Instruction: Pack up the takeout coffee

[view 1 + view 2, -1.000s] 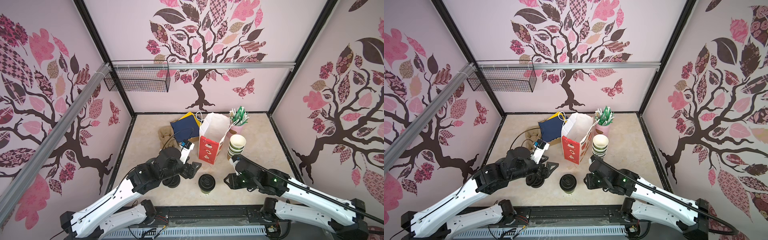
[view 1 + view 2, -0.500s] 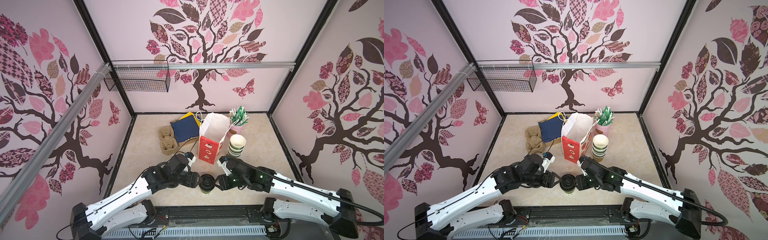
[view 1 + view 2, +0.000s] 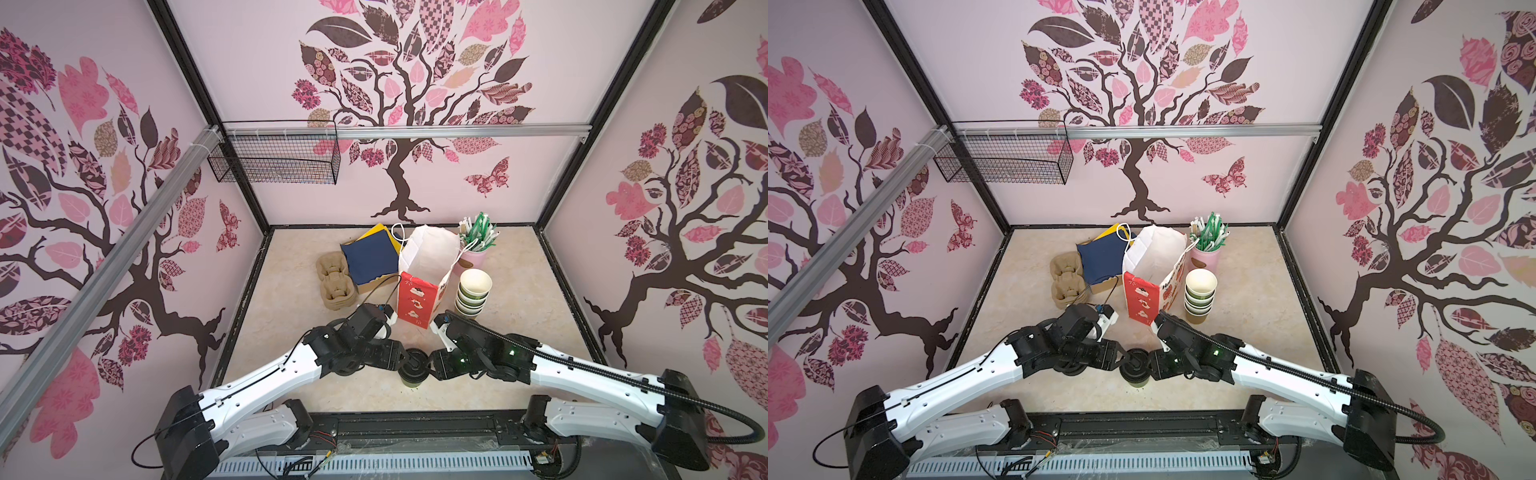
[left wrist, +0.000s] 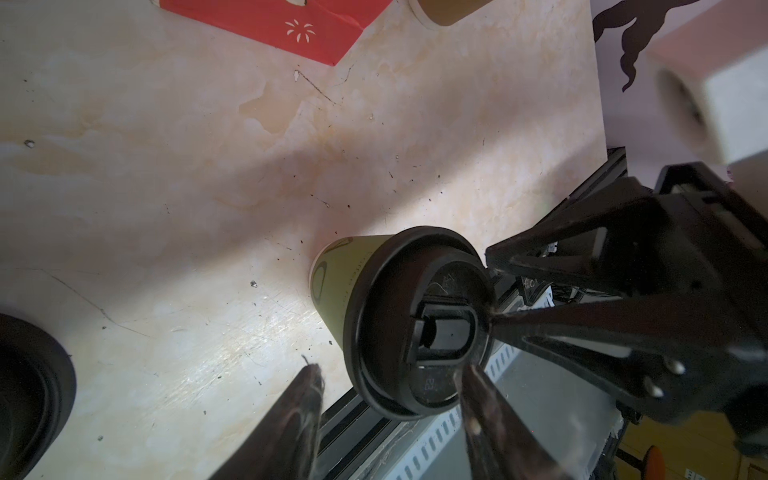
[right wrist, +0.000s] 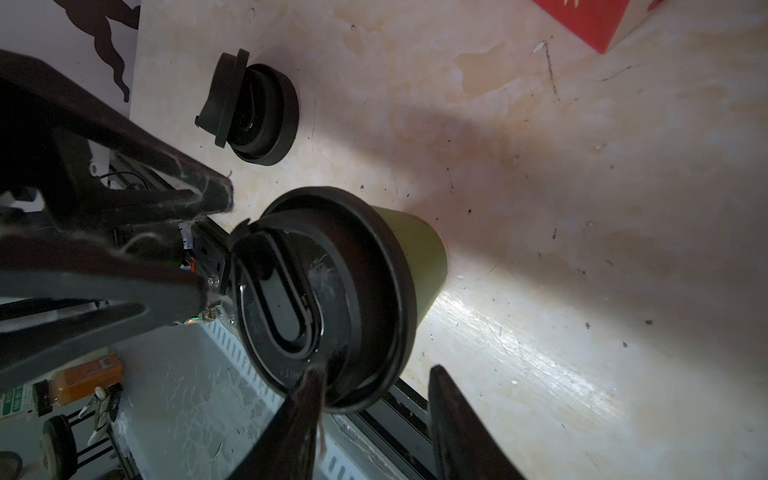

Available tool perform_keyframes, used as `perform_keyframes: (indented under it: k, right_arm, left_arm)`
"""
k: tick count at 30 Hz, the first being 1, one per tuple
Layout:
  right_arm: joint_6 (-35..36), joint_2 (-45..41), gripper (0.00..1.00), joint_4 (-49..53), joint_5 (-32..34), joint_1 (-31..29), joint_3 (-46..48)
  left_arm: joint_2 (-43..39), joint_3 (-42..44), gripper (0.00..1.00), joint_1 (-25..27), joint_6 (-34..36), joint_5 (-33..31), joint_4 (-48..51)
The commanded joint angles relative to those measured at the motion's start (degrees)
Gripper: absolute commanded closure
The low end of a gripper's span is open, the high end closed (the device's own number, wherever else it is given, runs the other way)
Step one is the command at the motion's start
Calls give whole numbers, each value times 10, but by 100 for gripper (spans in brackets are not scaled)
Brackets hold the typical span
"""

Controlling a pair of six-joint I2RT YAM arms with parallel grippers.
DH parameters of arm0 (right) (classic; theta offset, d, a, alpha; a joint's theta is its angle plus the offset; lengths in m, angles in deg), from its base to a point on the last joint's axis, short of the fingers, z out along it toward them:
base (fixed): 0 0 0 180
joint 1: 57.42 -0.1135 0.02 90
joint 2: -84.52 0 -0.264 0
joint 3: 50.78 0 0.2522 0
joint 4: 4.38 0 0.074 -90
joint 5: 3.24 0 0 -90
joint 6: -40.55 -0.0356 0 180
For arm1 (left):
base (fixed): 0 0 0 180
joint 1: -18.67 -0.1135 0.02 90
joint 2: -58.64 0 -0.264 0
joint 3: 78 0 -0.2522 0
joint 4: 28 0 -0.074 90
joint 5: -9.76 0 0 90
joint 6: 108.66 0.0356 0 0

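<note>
1. Pink walls printed with tree decals enclose a marbled beige counter (image 3: 519, 291); a wire basket (image 3: 274, 162) hangs on the back wall.
2. Near the front edge, in both top views, one lidded coffee cup (image 3: 413, 370) (image 3: 1136, 370) stands upright. It has a green body and a black sip lid (image 4: 415, 328).
3. To the cup's left, the left end effector (image 3: 400, 360) has its jaws apart. In the left wrist view one finger (image 4: 299, 399) stands clear of the lid and the other (image 4: 478, 399) overlaps its rim.
4. From the opposite side, the right end effector (image 3: 432, 365) also has its jaws spread. One fingertip is over the lid top and the other is outside the rim.
5. Embossed marks on the lid and lettering on the bag's side are too small to read.
6. Behind the cup stands a red and white paper bag (image 3: 419, 291) with its mouth open. Just beside it are a stack of lidless cups (image 3: 471, 291), a pink holder of green and white straws (image 3: 476, 245), pulp cup carriers (image 3: 336, 282) and a navy napkin (image 3: 372, 255).
7. A loose black lid (image 5: 257, 112) lies on the counter near the left arm.
</note>
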Motion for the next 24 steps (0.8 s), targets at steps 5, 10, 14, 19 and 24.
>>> perform_keyframes:
  k: [5, 10, 14, 19, 24]
  right_arm:
    - [-2, 20, 57, 8, 11, 3, 4]
    - [-5, 21, 57, 12, 10, 3, 11]
    - [-8, 21, 58, 13, 8, 3, 14]
    - [-7, 21, 57, 19, 5, 3, 3]
    - [-1, 3, 47, 17, 6, 3, -22]
  left_arm:
    - [21, 22, 47, -14, 8, 27, -14]
    - [36, 27, 51, -18, 16, 28, -7]
    - [54, 25, 53, -18, 25, 23, 14]
    - [57, 17, 53, -18, 36, 22, 27]
    - [32, 7, 45, -19, 41, 26, 17]
